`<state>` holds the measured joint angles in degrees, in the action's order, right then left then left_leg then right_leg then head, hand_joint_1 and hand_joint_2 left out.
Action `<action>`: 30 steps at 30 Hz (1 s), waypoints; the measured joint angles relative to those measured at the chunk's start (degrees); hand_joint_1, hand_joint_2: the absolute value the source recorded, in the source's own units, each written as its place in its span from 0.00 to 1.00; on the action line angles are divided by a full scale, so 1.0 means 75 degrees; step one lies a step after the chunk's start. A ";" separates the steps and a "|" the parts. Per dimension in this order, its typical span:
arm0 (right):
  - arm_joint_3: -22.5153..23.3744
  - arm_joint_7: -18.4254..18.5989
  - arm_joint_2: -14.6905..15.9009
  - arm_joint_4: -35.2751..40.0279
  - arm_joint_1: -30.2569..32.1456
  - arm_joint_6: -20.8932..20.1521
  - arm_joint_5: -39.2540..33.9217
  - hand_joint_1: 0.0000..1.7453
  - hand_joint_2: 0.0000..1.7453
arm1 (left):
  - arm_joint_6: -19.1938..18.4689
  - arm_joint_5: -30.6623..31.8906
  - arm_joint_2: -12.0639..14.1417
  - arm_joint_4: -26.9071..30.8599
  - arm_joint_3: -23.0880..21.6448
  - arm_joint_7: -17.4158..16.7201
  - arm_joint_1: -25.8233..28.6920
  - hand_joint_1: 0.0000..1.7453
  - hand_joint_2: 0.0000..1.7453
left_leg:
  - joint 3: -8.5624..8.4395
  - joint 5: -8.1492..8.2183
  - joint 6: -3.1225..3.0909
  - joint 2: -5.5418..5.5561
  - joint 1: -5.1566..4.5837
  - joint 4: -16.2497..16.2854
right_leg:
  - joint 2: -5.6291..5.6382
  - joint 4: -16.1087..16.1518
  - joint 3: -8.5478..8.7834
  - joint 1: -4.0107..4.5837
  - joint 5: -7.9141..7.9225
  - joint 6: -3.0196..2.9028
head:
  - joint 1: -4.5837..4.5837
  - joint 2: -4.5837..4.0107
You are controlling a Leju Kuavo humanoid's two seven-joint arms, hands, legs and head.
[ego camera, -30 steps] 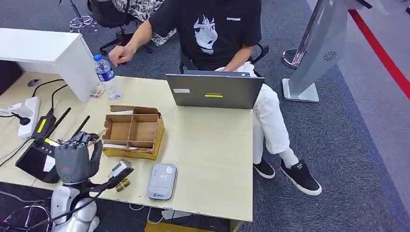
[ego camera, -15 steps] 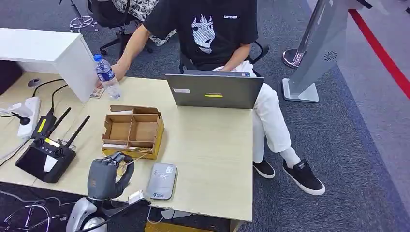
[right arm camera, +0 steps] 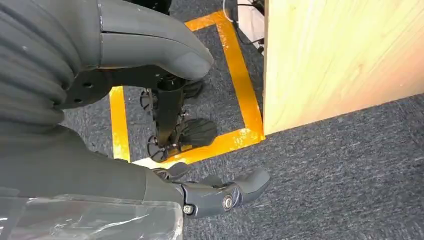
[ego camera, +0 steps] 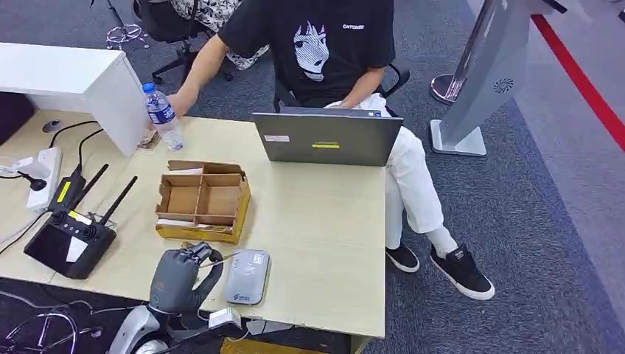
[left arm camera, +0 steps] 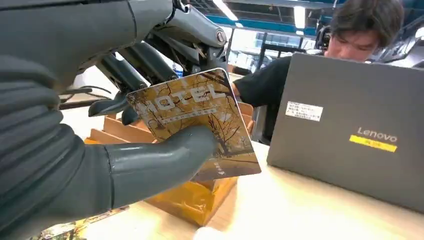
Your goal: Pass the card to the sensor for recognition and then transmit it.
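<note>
My left hand (ego camera: 180, 276) hovers over the table's front edge, just left of the grey card reader (ego camera: 247, 276). In the left wrist view it pinches a golden-brown card marked HOTEL (left arm camera: 200, 120) between its thumb (left arm camera: 160, 160) and darker fingers, with the card's face showing. My right hand (right arm camera: 125, 175) hangs beside the table's wooden side, above the carpet. Its fingers are spread and hold nothing.
A partitioned cardboard box (ego camera: 200, 200) stands just behind my left hand. A grey laptop (ego camera: 324, 139) is at the far edge, with a seated person (ego camera: 324, 44) behind it reaching to a water bottle (ego camera: 162, 114). A black device with antennas (ego camera: 70, 240) lies at the left.
My left hand has moved right along the table's front edge, from beside the black device to next to the card reader. The person's arm has come down to the bottle.
</note>
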<state>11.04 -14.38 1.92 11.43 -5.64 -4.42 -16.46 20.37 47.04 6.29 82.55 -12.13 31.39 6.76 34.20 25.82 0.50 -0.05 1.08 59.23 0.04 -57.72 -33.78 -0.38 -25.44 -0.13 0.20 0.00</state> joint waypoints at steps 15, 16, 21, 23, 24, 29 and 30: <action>0.0000 0.0137 -0.0076 0.0015 -0.0130 0.0012 0.0274 0.00 1.00 | 0.0259 0.0594 -0.0122 -0.1678 -0.0647 -0.0381 -0.0710 1.00 1.00 | 0.0005 -0.0013 0.0000 0.0000 0.0000 0.0000 | 0.0000 0.0000 -0.0005 0.0000 0.0010 -0.0001 | 0.0000 0.0000; 0.0000 0.0146 -0.0082 0.0018 -0.0136 0.0012 0.0274 0.00 1.00 | 0.0274 0.0618 -0.0137 -0.1784 -0.0664 -0.0405 -0.0753 1.00 1.00 | 0.0005 -0.0014 0.0001 0.0000 0.0000 0.0000 | 0.0000 0.0000 -0.0006 0.0000 0.0010 -0.0001 | 0.0000 0.0000; 0.0003 0.0149 -0.0099 0.0020 -0.0167 0.0015 0.0315 0.00 1.00 | 0.0458 0.0664 -0.0201 -0.2174 -0.0743 -0.0417 -0.0959 1.00 1.00 | 0.0007 -0.0016 0.0002 0.0001 0.0000 0.0000 | 0.0000 0.0000 -0.0005 0.0000 0.0011 -0.0001 | 0.0000 0.0000; 0.0012 0.0149 -0.0105 0.0020 -0.0176 0.0023 0.0396 0.00 1.00 | 0.0510 0.0664 -0.0216 -0.2244 -0.0772 -0.0417 -0.0993 1.00 1.00 | 0.0007 -0.0017 0.0001 0.0001 0.0000 0.0000 | 0.0000 0.0000 -0.0005 0.0000 0.0012 -0.0001 | 0.0000 0.0000; 0.0020 0.0152 -0.0111 0.0020 -0.0176 0.0023 0.0411 0.00 1.00 | 0.0536 0.0664 -0.0216 -0.2264 -0.0787 -0.0417 -0.1005 1.00 1.00 | 0.0006 -0.0018 0.0000 0.0001 0.0000 0.0000 | 0.0000 0.0000 -0.0005 0.0000 0.0012 -0.0001 | 0.0000 0.0000; 0.0120 0.0178 -0.0134 0.0020 -0.0213 0.0032 0.0455 0.00 1.00 | 0.0665 0.0743 -0.0219 -0.2419 -0.0883 -0.0446 -0.1158 1.00 1.00 | 0.0007 -0.0022 0.0002 0.0001 0.0000 0.0000 | -0.0001 -0.0001 -0.0005 0.0000 0.0017 -0.0002 | 0.0000 0.0000; 0.0122 0.0181 -0.0134 0.0020 -0.0215 0.0035 0.0496 0.00 1.00 | 0.0702 0.0752 -0.0219 -0.2419 -0.0883 -0.0469 -0.1163 1.00 1.00 | 0.0006 -0.0022 0.0002 0.0001 0.0000 0.0000 | -0.0001 -0.0001 -0.0006 0.0000 0.0017 -0.0002 | 0.0000 0.0000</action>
<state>11.96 -13.03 0.92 11.58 -7.25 -4.15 -12.74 25.64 52.68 4.66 64.41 -18.75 27.87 -1.96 34.25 25.65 0.52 -0.05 1.08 59.22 0.03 -57.72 -33.82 -0.38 -25.31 -0.15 0.20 0.00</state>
